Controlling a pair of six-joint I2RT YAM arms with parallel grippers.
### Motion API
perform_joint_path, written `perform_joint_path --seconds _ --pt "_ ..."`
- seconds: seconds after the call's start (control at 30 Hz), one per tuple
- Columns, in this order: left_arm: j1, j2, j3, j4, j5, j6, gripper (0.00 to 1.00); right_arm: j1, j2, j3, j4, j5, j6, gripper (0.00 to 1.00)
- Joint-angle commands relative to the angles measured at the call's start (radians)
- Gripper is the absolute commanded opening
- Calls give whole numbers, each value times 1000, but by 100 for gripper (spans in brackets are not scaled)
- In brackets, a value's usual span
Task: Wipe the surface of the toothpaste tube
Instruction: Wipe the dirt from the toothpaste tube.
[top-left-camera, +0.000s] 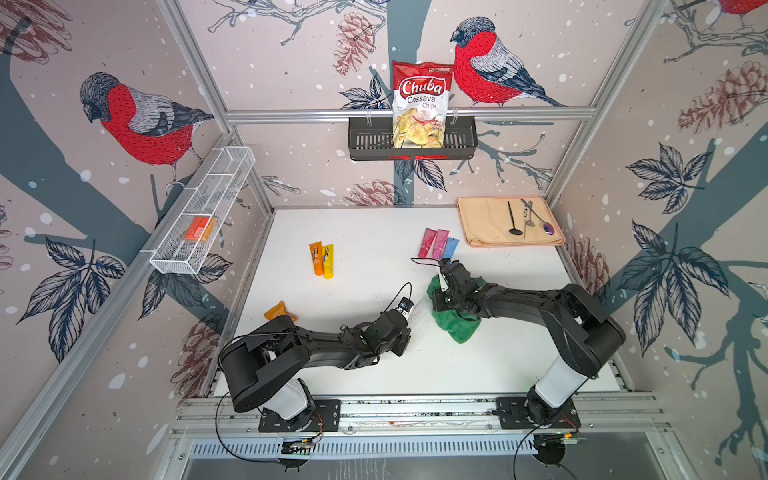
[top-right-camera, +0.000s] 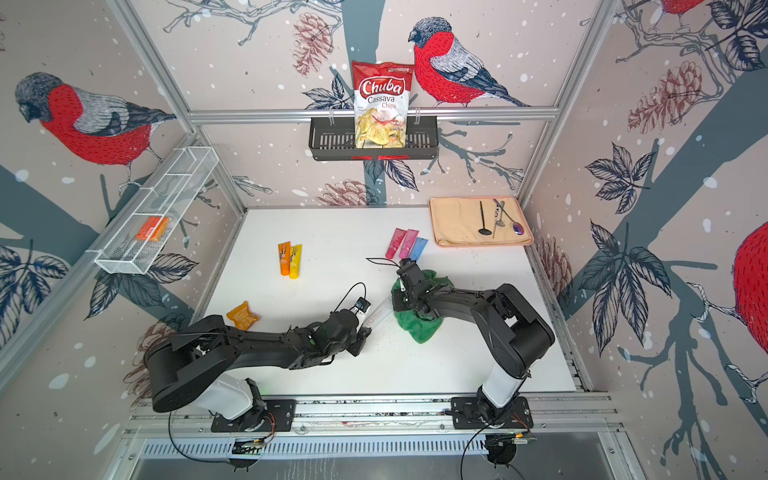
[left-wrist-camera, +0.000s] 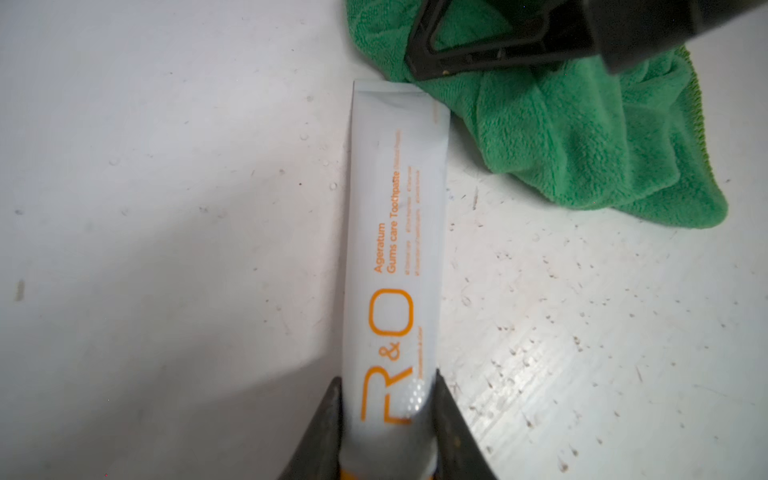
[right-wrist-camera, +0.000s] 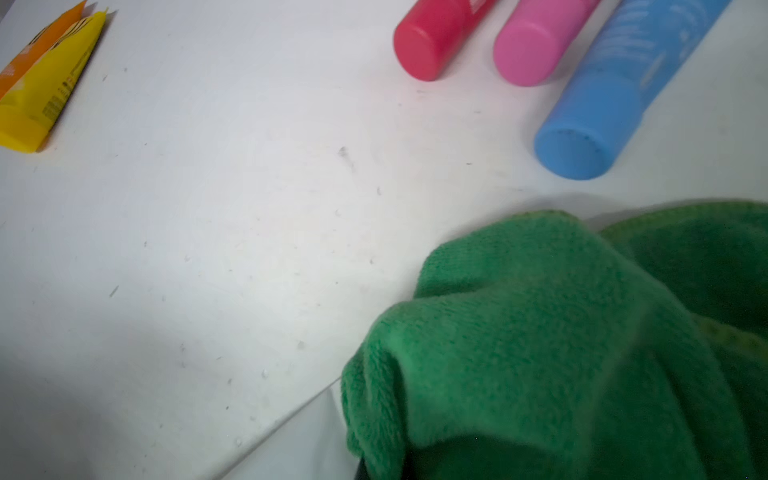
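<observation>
The toothpaste tube (left-wrist-camera: 395, 249) is white with orange "R&O" lettering and lies on the white table, seen in both top views (top-left-camera: 419, 313) (top-right-camera: 380, 314). My left gripper (left-wrist-camera: 387, 379) is shut on its cap end, one finger on each side. The tube's flat crimped end touches the edge of a bunched green cloth (left-wrist-camera: 582, 137) (top-left-camera: 459, 326). My right gripper (top-left-camera: 439, 298) is shut on the green cloth (right-wrist-camera: 561, 332) beside that end. Its dark fingers (left-wrist-camera: 498, 50) press into the folds. In the right wrist view the cloth covers the jaws, and a strip of the tube (right-wrist-camera: 291, 451) shows.
Red (top-left-camera: 427, 243), pink (top-left-camera: 439, 244) and blue (top-left-camera: 451, 248) tubes lie just beyond the right gripper. Orange (top-left-camera: 316, 258) and yellow (top-left-camera: 328, 261) tubes lie left of centre, an orange packet (top-left-camera: 279, 311) by the left arm. A beige towel (top-left-camera: 482, 224) with utensils sits back right.
</observation>
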Motion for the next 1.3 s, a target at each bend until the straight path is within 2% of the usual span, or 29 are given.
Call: perform_joint_path --seconds 0.0,0.17,0.33,0.47,0.7,0.83,0.93,1.1,1.27 --pt "0 13 7 -24 -32 -5 21 61 -22 -22 -45 -154 -8 0" --pt "-3 1 10 -33 -40 1 20 113 -78 -73 72 -305 35 0" --pt "-5 -2 0 -15 -45 2 20 128 -124 -113 138 -385 62 0" --pt "-7 -3 -4 -4 -50 5 19 101 -87 -104 65 -299 42 0" --pt "-5 -12 -4 4 -57 12 18 32 -33 -28 -150 35 4 0" --pt "-7 -11 -5 7 -53 14 18 -10 -26 -12 -159 75 1 0" --pt "-7 -8 -2 7 -42 15 17 10 -35 8 -126 9 -1 0" --pt "-7 10 -1 20 -31 19 17 102 -99 2 -3 -228 18 0" --pt "-6 2 -6 30 -31 19 17 124 -154 -64 150 -409 73 0"
